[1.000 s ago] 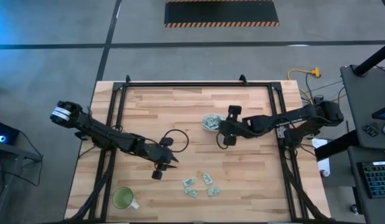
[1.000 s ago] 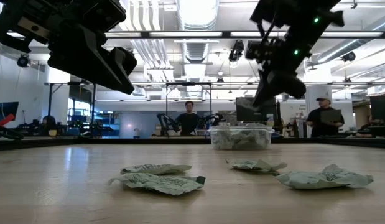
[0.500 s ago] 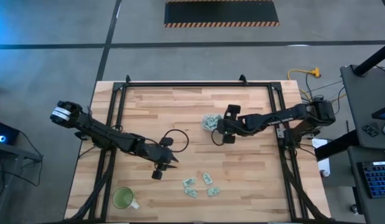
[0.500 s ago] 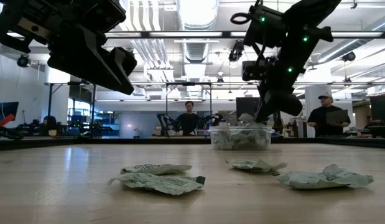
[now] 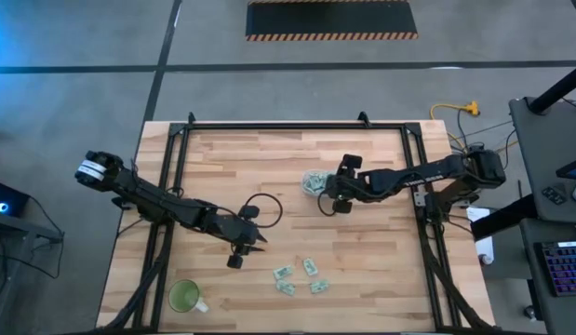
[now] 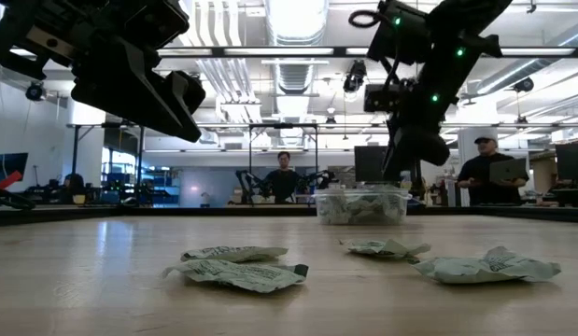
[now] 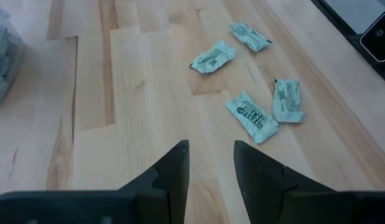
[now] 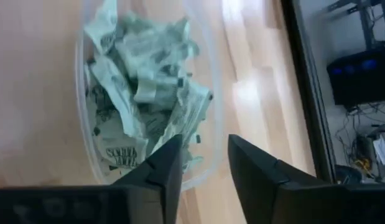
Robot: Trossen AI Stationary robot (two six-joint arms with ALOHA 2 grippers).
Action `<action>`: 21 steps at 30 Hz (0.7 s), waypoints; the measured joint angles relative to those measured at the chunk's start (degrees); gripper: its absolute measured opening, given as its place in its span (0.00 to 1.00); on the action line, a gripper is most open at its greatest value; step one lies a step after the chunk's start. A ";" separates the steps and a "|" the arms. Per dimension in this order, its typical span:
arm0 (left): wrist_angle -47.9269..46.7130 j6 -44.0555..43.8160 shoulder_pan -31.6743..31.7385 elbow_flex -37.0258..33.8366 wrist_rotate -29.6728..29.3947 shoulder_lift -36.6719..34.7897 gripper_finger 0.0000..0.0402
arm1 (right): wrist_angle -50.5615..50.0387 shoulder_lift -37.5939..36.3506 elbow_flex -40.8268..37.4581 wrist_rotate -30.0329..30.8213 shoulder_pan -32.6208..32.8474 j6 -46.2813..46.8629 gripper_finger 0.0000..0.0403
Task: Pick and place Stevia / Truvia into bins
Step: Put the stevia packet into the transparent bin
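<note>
The clear bin [image 5: 313, 181] stands right of the table's middle, heaped with pale green Stevia sachets [image 8: 139, 93]. My right gripper [image 8: 204, 140] hovers over the bin's right rim [image 8: 208, 112], open, with nothing between its fingers. Several more sachets [image 5: 300, 277] lie flat on the wood near the front edge; the left wrist view shows them too [image 7: 251, 116]. My left gripper [image 7: 211, 146] hangs open above bare wood, left of those sachets [image 5: 236, 253], and touches nothing.
A green cup [image 5: 185, 296] stands at the front left corner. A black cable loop [image 5: 261, 208] lies beside my left arm. Black frame rails [image 5: 176, 167] run along the table's left, right and far edges. People [image 6: 284, 177] stand in the room beyond the table.
My right gripper has gone a little toward the table's left, over the bin. A sachet that showed at its fingertips just above the bin half a second ago no longer shows there.
</note>
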 joint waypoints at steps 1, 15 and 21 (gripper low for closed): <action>-0.01 0.00 -0.02 0.00 0.00 0.00 0.27 | 0.01 -0.72 0.00 0.15 0.35 0.39 0.30; 0.04 -0.10 0.01 0.00 -0.20 0.00 0.27 | 0.25 -5.54 -0.42 -11.09 14.76 7.68 0.32; 1.24 -0.11 0.01 0.00 -0.24 0.00 0.27 | 0.52 -5.54 -1.70 -10.98 22.54 11.96 0.28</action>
